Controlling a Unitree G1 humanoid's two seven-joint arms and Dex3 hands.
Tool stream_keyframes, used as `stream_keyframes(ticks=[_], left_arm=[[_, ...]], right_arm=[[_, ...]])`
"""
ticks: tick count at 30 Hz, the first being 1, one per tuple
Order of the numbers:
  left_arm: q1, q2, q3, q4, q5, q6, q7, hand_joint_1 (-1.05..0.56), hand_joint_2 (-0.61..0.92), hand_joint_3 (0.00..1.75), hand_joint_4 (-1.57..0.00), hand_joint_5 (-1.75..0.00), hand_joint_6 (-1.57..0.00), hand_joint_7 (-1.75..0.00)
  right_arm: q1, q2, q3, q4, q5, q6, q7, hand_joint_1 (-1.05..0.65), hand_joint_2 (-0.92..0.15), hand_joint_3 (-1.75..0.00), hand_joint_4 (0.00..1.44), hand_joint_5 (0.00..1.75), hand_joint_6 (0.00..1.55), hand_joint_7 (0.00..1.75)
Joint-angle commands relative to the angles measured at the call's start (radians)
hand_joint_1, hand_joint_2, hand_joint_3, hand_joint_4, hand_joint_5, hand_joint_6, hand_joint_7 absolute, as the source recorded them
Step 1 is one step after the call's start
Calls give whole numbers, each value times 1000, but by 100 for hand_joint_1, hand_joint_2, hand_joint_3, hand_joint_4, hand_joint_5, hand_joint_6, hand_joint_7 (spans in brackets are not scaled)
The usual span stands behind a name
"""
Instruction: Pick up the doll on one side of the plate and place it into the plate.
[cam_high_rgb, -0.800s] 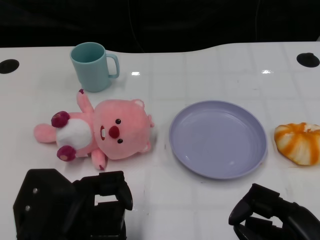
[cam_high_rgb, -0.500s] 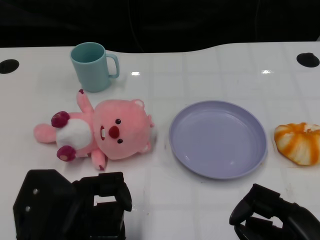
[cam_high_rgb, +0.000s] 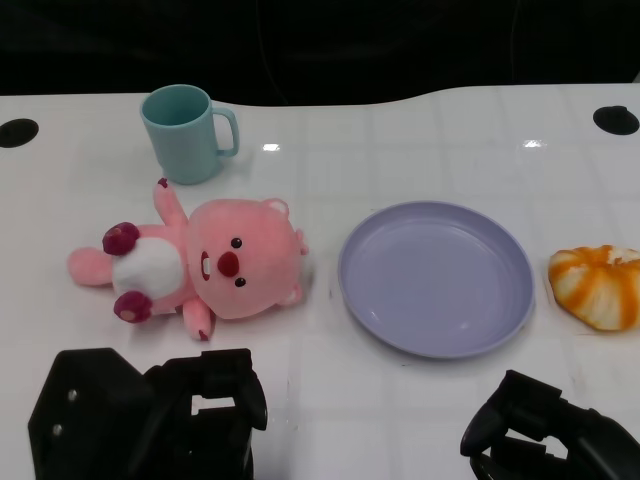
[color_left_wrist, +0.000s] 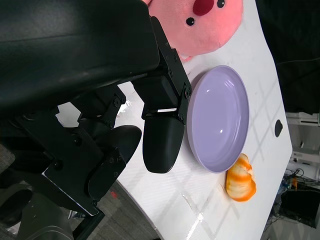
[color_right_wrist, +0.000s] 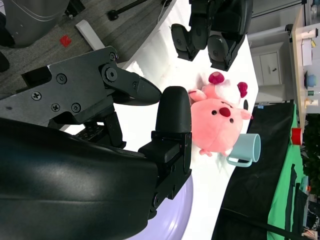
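A pink plush doll (cam_high_rgb: 205, 265) with a white belly lies on its back on the white table, left of the empty lilac plate (cam_high_rgb: 440, 300). My left hand (cam_high_rgb: 160, 415) hovers near the table's front edge, just in front of the doll and apart from it, with nothing in it. My right hand (cam_high_rgb: 550, 440) is at the front right, in front of the plate, also holding nothing. The left wrist view shows the doll (color_left_wrist: 200, 22) and the plate (color_left_wrist: 220, 115) beyond my fingers (color_left_wrist: 160, 140). In the right wrist view the doll (color_right_wrist: 220, 117) lies past my fingers (color_right_wrist: 172, 120).
A teal mug (cam_high_rgb: 185, 132) stands behind the doll, handle to the right. An orange-and-white striped object (cam_high_rgb: 598, 285) lies right of the plate. Two black round holes (cam_high_rgb: 616, 119) mark the table's far corners. The table's far edge meets a dark background.
Both hands have sunk slightly toward the front edge of the picture. The doll, plate and mug have not moved.
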Motion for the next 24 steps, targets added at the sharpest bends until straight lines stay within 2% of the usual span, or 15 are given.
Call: stream_keyframes(ticks=[1,10,16,19,23,24], left_arm=[[10,11,8,-11,-1,-24,-7,-5,31,157,-94,-175,-93,-152],[22,14,11,-22,-2,-51,-13,-3,37,152,-91,-175,-85,-160],[31,12,21,-8,-13,-88,-24,-7,37,148,-87,-174,-82,-158],[34,6,30,3,-25,-117,-33,-7,40,142,-84,-169,-82,-149],[42,4,36,9,-14,-182,-30,-11,43,127,-76,-152,-80,-111],[44,6,35,10,-5,-200,-29,-12,48,116,-74,-146,-79,-99]], right_arm=[[11,-15,-15,-23,9,-1,2,-27,-72,-79,69,175,49,167],[22,-21,-16,-54,11,10,0,-28,-73,-80,70,175,50,165],[30,-23,-11,-65,9,14,-1,-28,-75,-79,71,175,51,165],[33,-23,-8,-70,6,16,-3,-26,-75,-79,70,175,51,164],[40,-18,-1,-73,7,11,-7,-28,-75,-78,71,175,51,164],[41,-18,1,-73,5,7,-7,-29,-75,-78,71,175,51,164]])
